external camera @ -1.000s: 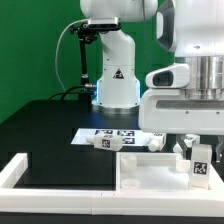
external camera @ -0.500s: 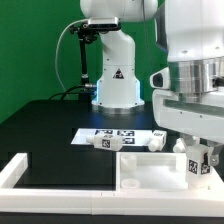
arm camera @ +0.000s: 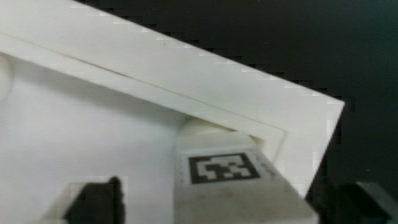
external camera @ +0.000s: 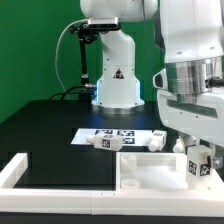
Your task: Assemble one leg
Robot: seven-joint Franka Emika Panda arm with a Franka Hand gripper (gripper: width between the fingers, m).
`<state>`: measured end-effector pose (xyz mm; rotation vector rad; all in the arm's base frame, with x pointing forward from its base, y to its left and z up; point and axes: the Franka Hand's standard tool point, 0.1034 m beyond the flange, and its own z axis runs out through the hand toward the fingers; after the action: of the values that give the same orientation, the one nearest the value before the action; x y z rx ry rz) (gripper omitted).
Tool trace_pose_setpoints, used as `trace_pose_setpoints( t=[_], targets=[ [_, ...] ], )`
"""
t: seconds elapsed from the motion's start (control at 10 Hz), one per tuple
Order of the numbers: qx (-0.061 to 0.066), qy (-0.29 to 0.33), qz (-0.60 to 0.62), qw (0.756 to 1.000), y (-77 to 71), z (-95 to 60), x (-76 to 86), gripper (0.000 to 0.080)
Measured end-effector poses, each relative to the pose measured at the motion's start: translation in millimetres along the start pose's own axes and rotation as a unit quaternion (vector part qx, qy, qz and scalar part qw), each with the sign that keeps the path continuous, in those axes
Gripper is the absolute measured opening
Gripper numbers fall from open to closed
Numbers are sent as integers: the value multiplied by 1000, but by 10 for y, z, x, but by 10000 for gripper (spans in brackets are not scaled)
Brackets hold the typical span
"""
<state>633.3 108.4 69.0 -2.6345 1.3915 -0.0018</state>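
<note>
A leg (external camera: 197, 166), a stubby white block with a square tag, stands upright in the near right corner of the large white tray-like piece (external camera: 145, 178) at the exterior view's right. My gripper (external camera: 197, 157) hangs straight over it, open, with one finger on each side. In the wrist view the leg (arm camera: 228, 172) sits between the two dark fingers (arm camera: 96, 202). There is a gap on one side, and the other finger is close to or touching it. The tray's rim corner (arm camera: 267, 115) lies just beyond the leg.
The marker board (external camera: 112, 132) lies behind the tray. Two more legs (external camera: 108, 143) (external camera: 155, 142) lie on their sides at its near edge. A white raised rim (external camera: 20, 170) runs along the front left. The robot base (external camera: 115, 85) stands at the back.
Between one second and half a second ago the hand turned in place over the leg. Since then it has turned a little further and its fingers have opened wider. The leg stays in the tray corner.
</note>
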Motion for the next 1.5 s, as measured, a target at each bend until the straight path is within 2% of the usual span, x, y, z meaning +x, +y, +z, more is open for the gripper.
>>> trace_pose_setpoints(
  t=[0.1, 0.2, 0.6, 0.7, 0.9, 1.0, 1.1, 1.2, 1.3, 1.4, 1.5],
  targets=[
    [-7, -7, -105, 994, 37, -19, 56, 626],
    [-15, -16, -187, 982, 34, -41, 42, 646],
    [-16, -20, -319, 947, 32, -44, 30, 649],
    [-23, -15, -413, 910, 18, -38, 11, 649],
    [-46, -26, -612, 789, 19, 41, 16, 649],
    [-44, -25, -598, 800, 8, 46, 24, 649],
    [-45, -25, -587, 808, 14, 49, 23, 523],
    [-45, -25, -578, 815, 15, 51, 22, 523],
    [-47, -23, -541, 839, 17, 54, 21, 386],
    [-47, -21, -511, 858, 17, 54, 20, 284],
    [-48, -20, -493, 869, 16, 54, 19, 284]
  ],
)
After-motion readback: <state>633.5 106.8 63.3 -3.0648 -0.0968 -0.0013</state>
